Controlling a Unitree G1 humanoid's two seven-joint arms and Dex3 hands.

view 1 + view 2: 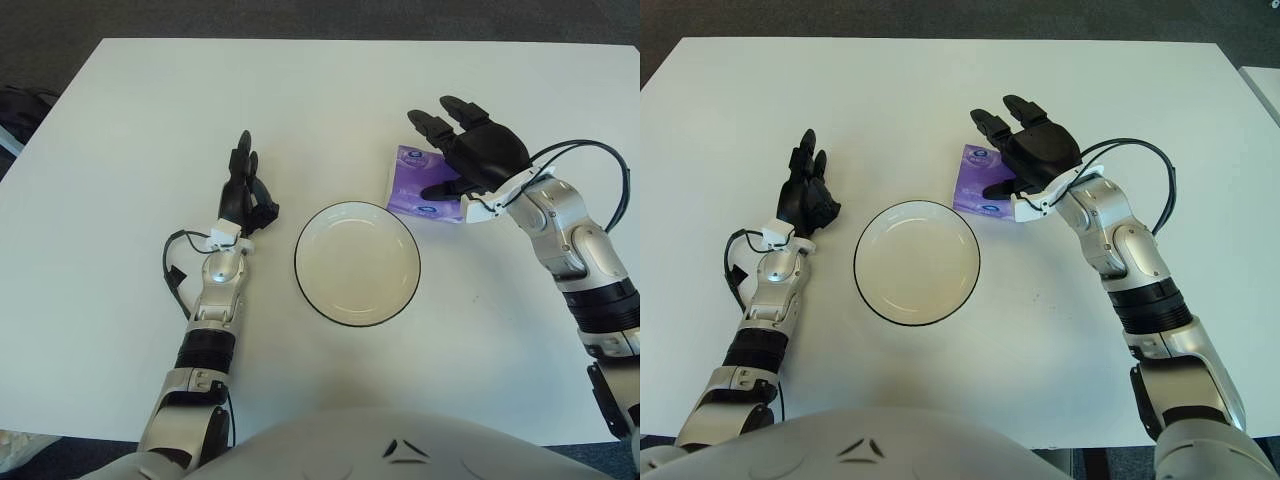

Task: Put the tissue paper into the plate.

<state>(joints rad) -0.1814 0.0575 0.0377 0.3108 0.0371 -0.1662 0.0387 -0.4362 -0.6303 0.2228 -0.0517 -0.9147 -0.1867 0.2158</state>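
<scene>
A: Where is the tissue pack [418,184]?

B: We see it lying flat on the white desk [120,120], just beyond and to the right of the plate [357,263]. It is a purple pack, close to the plate's rim but outside it. Its right part is hidden under our right hand [468,150].

A: Does that hand have hold of it?

B: No. Our right hand sits over the pack's right edge with the fingers [1002,115] spread and stretched forward, past the pack's far side. The thumb [438,189] lies across the purple wrapper. Nothing is gripped, and we cannot tell whether the palm touches the pack.

A: And the plate?

B: It sits in the middle of the desk, white with a dark rim, and holds nothing.

A: The other hand?

B: Our left hand [243,190] shows to the left of the plate, apart from it, fingers straight and close together, pointing away from us, holding nothing.
</scene>
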